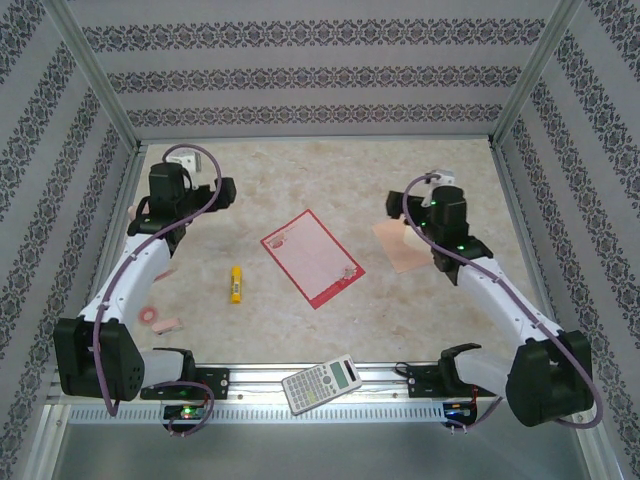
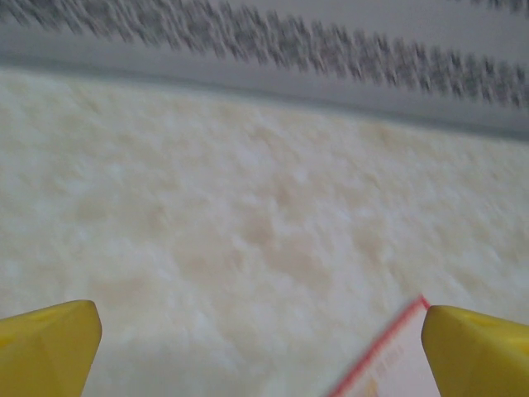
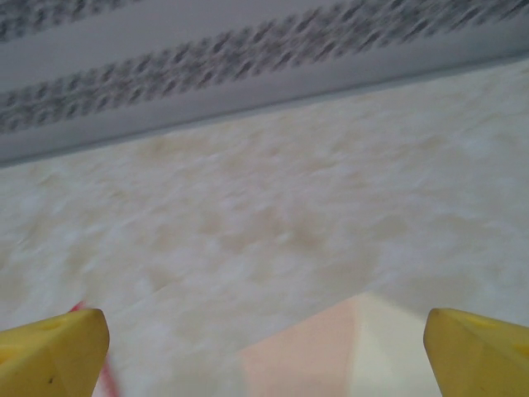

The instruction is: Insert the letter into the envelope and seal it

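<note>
While both arms reach out over the speckled beige table (image 1: pixel 300 180), we see the white paper letter with its red border (image 1: pixel 312 258) lying flat and skewed near the middle, with nothing resting on it. Near its right corner, not touching, the pale peach-pink paper envelope (image 1: pixel 393 250) lies partly under the right arm, which hides its right side from above. We find the left gripper (image 2: pixel 260 351) spread wide and empty, its yellow fingertips (image 2: pixel 50 347) over bare table, with one red-edged corner of the letter just inside the right one. The right gripper (image 3: pixel 264 356) is likewise spread and holds nothing, poised over a corner of the envelope. A yellow glue stick (image 1: pixel 234 285) lies left of the letter, clear of it. A small pink ring (image 1: pixel 150 316) sits by the left arm. A grey calculator (image 1: pixel 322 384) rests on the near metal rail (image 1: pixel 250 378) between the arm bases.
</note>
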Robot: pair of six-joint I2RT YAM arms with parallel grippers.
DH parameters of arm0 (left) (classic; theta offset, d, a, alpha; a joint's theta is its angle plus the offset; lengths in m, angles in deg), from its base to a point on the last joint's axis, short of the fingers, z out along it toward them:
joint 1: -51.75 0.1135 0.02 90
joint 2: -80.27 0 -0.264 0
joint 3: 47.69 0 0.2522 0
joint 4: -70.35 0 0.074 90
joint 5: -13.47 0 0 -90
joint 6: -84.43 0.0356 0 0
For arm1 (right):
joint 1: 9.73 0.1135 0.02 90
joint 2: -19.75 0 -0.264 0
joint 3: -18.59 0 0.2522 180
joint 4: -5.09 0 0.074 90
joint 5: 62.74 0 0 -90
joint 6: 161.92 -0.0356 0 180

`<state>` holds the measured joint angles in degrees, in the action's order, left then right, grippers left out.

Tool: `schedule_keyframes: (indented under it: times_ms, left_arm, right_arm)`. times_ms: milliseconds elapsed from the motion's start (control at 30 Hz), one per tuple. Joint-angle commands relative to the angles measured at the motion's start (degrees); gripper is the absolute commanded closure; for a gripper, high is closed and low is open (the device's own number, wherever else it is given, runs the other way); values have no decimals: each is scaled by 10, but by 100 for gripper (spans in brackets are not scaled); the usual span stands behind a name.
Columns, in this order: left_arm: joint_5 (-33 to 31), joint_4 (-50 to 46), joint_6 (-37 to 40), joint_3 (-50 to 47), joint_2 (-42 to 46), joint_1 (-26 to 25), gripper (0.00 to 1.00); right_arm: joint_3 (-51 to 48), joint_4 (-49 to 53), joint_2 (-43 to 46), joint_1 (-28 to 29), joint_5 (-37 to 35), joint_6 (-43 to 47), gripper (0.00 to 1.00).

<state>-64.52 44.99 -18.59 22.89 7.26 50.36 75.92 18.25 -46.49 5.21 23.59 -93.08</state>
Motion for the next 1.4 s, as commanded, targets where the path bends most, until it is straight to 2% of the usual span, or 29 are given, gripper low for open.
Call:
schedule_keyframes:
  times_ms: [0, 133, 233, 333, 433, 800, 1100, 1367]
  left_arm:
    - [86, -131, -26, -10, 3, 3, 0]
    - [131, -138, -25, -29, -12, 2, 0]
    - [177, -107, -44, -47, -32, 2, 0]
    - [243, -45, -73, -64, -60, -2, 1]
    - [258, -15, -85, -61, -99, -12, 2]
    - [263, -10, -79, 1, -224, -34, 7]
    - [280, -12, -80, 27, -271, -43, 10]
    - [265, -26, -62, 54, -300, -61, 11]
  right_arm:
    - [12, 121, -25, 56, -17, -93, 2]
    - [14, 107, -68, 113, -8, -168, 2]
    - [15, 87, -92, 141, -8, -199, 2]
    - [19, 83, -117, 153, 0, -220, 2]
    - [8, 61, -137, 160, 23, -243, 2]
    - [1, 34, -178, 167, 59, -266, 2]
    - [8, 15, -209, 168, 83, -285, 2]
    - [12, 13, -217, 174, 87, -303, 2]
